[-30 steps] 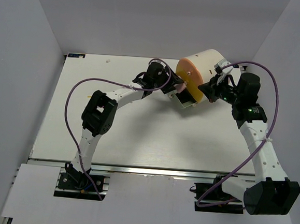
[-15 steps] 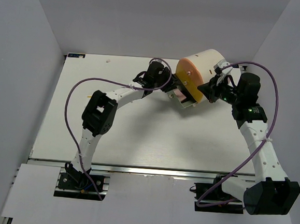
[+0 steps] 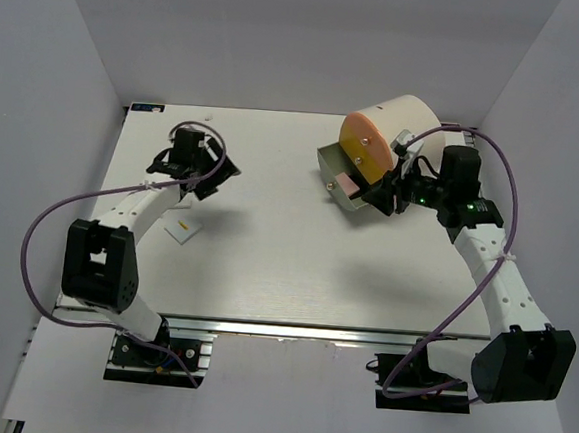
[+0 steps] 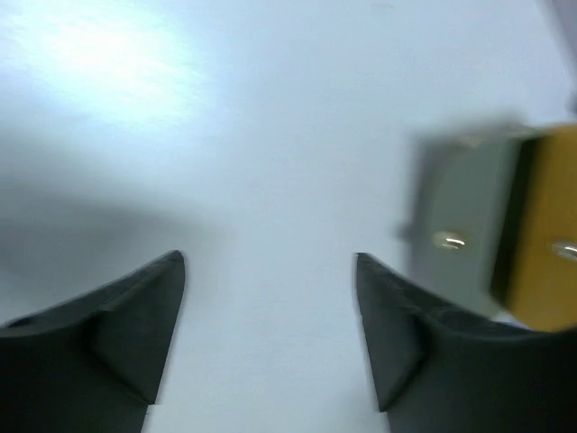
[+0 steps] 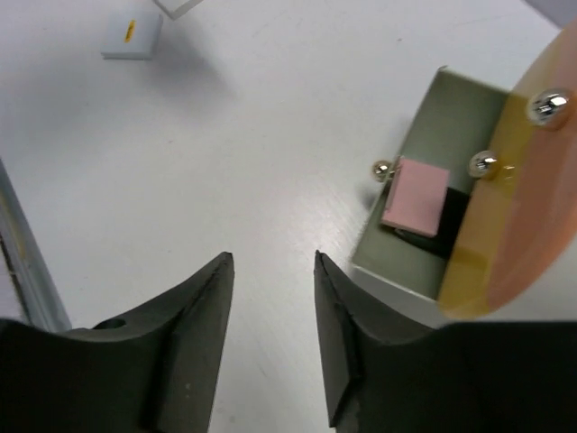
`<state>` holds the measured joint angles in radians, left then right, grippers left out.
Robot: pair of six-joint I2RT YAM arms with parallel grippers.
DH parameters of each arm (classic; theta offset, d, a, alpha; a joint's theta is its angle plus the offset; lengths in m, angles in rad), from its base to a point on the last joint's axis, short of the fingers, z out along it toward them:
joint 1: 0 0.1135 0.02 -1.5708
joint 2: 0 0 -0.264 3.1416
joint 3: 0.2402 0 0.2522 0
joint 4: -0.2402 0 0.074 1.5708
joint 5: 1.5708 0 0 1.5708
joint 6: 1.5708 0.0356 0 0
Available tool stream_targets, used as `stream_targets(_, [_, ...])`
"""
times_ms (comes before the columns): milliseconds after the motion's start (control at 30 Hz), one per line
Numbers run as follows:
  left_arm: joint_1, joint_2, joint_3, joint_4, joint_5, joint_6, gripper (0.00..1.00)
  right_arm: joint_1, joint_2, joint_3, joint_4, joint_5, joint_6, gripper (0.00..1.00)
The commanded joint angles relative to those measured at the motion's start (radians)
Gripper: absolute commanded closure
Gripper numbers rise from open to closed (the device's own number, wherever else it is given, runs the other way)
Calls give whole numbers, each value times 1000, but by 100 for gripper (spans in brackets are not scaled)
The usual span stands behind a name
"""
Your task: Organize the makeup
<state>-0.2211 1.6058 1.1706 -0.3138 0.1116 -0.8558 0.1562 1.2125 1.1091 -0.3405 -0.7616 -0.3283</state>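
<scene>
The white table carried a large cream cylinder with an orange round face, lying on its side at the far right. The left arm reached over the table's far left part, well apart from the cylinder; in its blurred wrist view its jaws stood wide apart, released, with only bare table between them. The right arm reached in beside the cylinder, its jaws parted with nothing held, close to a grey drawer pulled out from the cylinder's face. Inside that drawer lay the flat pink square, resting partly on a black item that was too hidden to identify. A small white card with a yellow mark lay on the table near the left arm.
</scene>
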Motion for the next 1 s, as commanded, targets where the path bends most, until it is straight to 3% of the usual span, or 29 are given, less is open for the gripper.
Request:
stream_targets(0, [15, -111, -74, -278, -199, 110, 11, 46, 5, -25, -23, 28, -11, 51])
stream_targets(133, [40, -158, -162, -369, -286, 69, 2, 112, 10, -57, -14, 108, -14, 44])
stream_targets(233, [71, -158, -189, -384, -294, 54, 2, 146, 13, -66, -9, 163, -26, 39])
stream_targets(467, [117, -126, -213, -383, -337, 106, 2, 157, 27, -69, 1, 208, -25, 38])
stream_targets(633, [160, -66, -229, -315, -280, 156, 2, 157, 22, -71, 0, 212, -21, 38])
stream_targets(967, [201, 63, -141, -285, -257, 204, 2, 157, 24, -58, -6, 225, -23, 38])
